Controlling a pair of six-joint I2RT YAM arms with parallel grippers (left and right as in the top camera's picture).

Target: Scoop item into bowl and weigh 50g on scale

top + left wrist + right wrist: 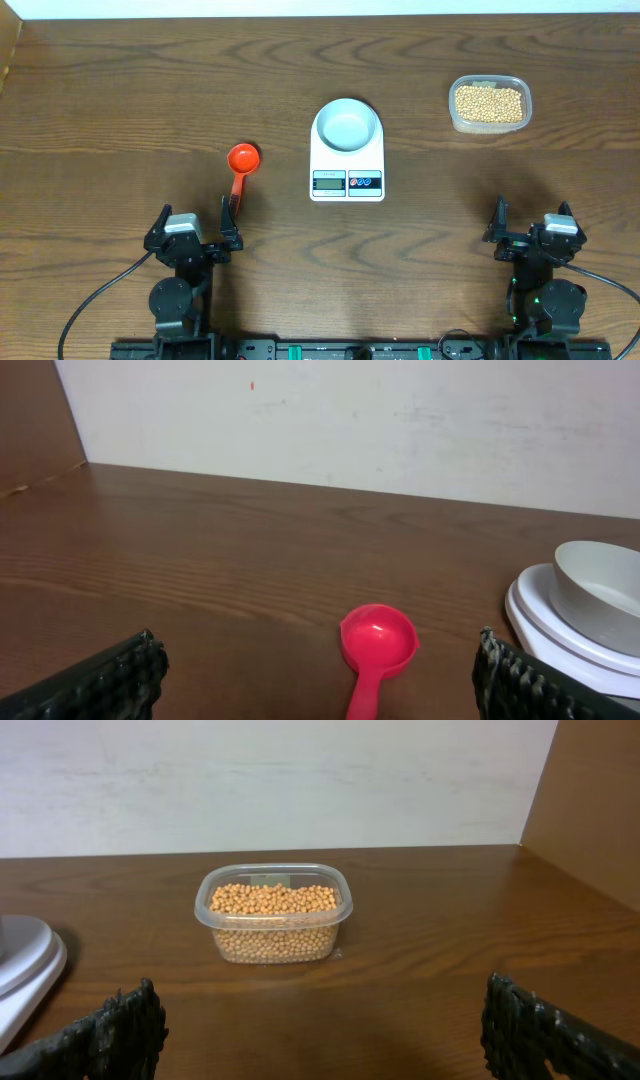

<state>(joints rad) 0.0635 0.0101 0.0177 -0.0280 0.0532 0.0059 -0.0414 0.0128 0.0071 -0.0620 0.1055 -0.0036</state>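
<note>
The tan-yellow beans (489, 102) fill a clear plastic tub (518, 116) at the back right; the tub also shows in the right wrist view (273, 912). The pale bowl (347, 125) sits empty on the white scale (346, 180) at the table's middle; the bowl (600, 593) and the scale (548, 622) also show at the right edge of the left wrist view. A red scoop (241, 166) lies left of the scale, handle toward my left gripper (194, 222). It also shows in the left wrist view (377, 643). My left gripper (320, 680) is open and empty. My right gripper (530, 222) is open and empty, well short of the tub (320, 1035).
The dark wooden table (120, 110) runs to a white wall at the back. A wooden side panel (590, 800) stands at the far right, another at the far left (35, 420).
</note>
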